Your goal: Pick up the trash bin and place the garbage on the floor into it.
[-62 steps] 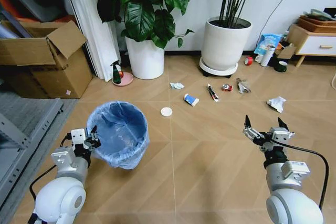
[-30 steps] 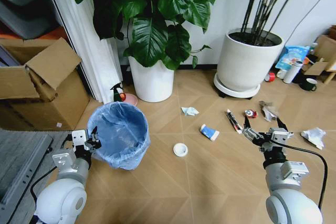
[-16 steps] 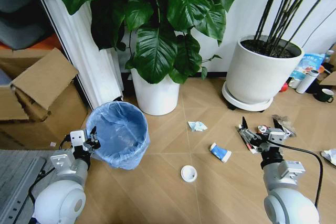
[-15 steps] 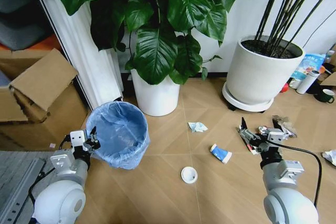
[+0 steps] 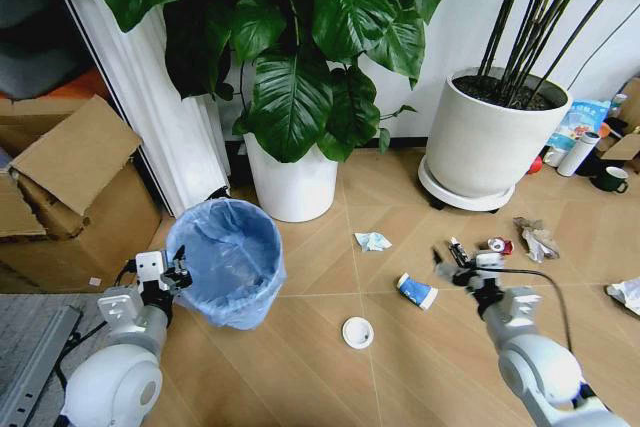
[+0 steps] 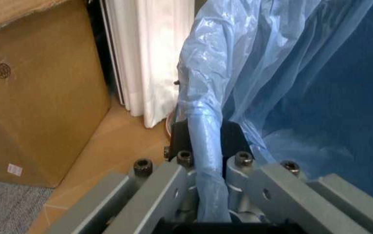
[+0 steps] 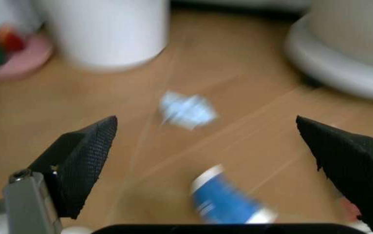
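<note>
Two changes stand out against half a second ago. First, the right hand (image 5: 462,263) has swung inward and lower, but it still hangs by the dark thin wrapper, with the blue-white cup (image 5: 416,290) a little to its left; its fingers (image 7: 83,161) are spread wide, and the right wrist view looks between them at the cup (image 7: 229,201) and the crumpled white paper (image 7: 188,110) on the floor (image 7: 128,126). Second, the whole head view has shifted a little, which reads as the robot's own movement and not as the litter sliding.

What has not changed is the left hand (image 5: 170,272): it stays clamped on the rim of the trash bin (image 5: 228,257), the crinkly blue liner (image 6: 206,131) pinched between its fingers (image 6: 242,141) in the left wrist view. The bin hangs at the robot's left front, near the cardboard box (image 5: 75,197) and the white plant pot (image 5: 295,182).

The garbage lies where it was, all on the floor (image 5: 330,367): the white disc (image 5: 357,332) nearest the bin, the paper (image 5: 372,241) and cup farther right, then the red crushed can (image 5: 497,244), foil bits (image 5: 535,237) and another white paper (image 5: 630,294) at the right edge.

My judgement: the bin is secured, none of the litter is inside yet, and the white disc looks like the piece being lined up for a first pick.
</note>
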You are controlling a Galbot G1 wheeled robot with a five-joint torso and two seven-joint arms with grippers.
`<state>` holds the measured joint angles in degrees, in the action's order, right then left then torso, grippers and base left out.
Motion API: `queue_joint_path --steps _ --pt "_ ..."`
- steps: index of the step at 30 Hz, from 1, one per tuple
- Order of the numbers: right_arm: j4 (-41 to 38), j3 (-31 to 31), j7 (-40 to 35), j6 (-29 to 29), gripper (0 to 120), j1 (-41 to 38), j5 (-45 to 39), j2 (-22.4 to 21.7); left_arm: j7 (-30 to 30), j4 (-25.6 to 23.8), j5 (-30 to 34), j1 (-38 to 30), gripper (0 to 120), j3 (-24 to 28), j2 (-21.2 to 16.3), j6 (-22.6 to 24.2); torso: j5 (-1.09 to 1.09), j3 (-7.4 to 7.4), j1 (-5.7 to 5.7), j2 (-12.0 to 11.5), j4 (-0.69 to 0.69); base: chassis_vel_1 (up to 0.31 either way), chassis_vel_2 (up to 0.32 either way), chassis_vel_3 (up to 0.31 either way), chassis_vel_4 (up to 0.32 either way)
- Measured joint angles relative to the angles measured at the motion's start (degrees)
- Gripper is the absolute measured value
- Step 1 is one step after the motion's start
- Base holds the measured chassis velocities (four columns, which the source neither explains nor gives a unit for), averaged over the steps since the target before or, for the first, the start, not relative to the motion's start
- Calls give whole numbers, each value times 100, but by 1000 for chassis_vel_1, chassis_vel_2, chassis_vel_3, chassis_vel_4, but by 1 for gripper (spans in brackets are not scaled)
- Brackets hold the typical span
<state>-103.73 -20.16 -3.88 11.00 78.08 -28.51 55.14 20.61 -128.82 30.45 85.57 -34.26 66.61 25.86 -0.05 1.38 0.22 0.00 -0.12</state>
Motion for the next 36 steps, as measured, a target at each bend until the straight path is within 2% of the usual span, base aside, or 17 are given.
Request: queue_joint_path --steps 1,3,5,10,12,13,15,16,17,18,19,23,24,26,30,33,36 --pt "178 276 44 10 100 -108 -34 -58 14 -12 0 5 0 -7 -2 -2 7 0 0 0 0 0 0 0 0" --pt "601 834 214 11 100 -363 -35 -130 26 -29 0 16 0 -22 -8 -5 -4 0 0 0 -1 0 0 0 0" --pt "1015 1267 417 10 100 -621 -3 -137 34 -51 0 26 0 -44 -13 -7 5 0 0 0 -1 0 0 0 0" --pt "1669 1741 876 -131 100 -1043 192 -105 39 -85 -3 35 0 -64 -20 -10 -5 0 0 0 0 0 0 0 0" --pt "2093 1991 1245 -250 100 -1348 378 -38 41 -128 -8 50 0 -73 -23 -13 6 0 0 0 -1 0 0 0 0" --pt "2302 2121 1364 -301 100 -1507 458 12 41 -152 -9 65 0 -77 -23 -15 -4 0 0 0 -2 0 0 0 0" --pt "2495 2245 1449 -337 100 -1635 530 74 42 -169 -11 80 0 -85 -23 -17 -5 0 0 0 -1 0 0 0 0" --pt "2640 2357 1495 -366 100 -1739 587 128 43 -189 -14 95 0 -94 -20 -18 7 0 0 0 -1 0 0 0 0" --pt "2737 2437 1511 -385 100 -1811 645 165 46 -204 -14 105 0 -105 -18 -20 7 0 0 0 0 0 0 0 0" --pt "2737 2437 1511 -385 100 -1811 645 165 46 -204 -14 105 0 -105 -18 -20 7 0 0 0 0 0 0 0 0" --pt "2821 2516 1519 -387 100 -1874 685 197 45 -212 -14 113 0 -110 -16 -21 -5 0 0 0 0 0 0 0 0" --pt "3106 2651 1505 -375 100 -1994 749 332 45 -217 -14 114 0 -121 -17 -28 4 0 0 0 -1 0 0 0 0" --pt "3193 2650 1494 -377 100 -2015 778 379 45 -217 -11 109 0 -121 -19 -31 -3 0 0 0 -1 0 0 0 0" --pt "3320 2622 1484 -386 100 -2036 827 454 45 -217 -8 103 0 -117 -24 -32 4 0 0 0 -1 0 0 0 0" --pt "3459 2578 1482 -410 100 -2041 852 509 42 -199 -8 100 0 -92 -26 -34 -4 0 0 0 -2 0 0 0 0" --pt "3526 2545 1490 -438 100 -2040 886 572 41 -188 -9 94 0 -84 -25 -37 3 0 0 0 -2 0 0 0 0" --pt "3591 2532 1492 -465 100 -2036 905 667 39 -171 -13 91 0 -79 -30 -40 0 0 0 0 -1 0 0 0 0"
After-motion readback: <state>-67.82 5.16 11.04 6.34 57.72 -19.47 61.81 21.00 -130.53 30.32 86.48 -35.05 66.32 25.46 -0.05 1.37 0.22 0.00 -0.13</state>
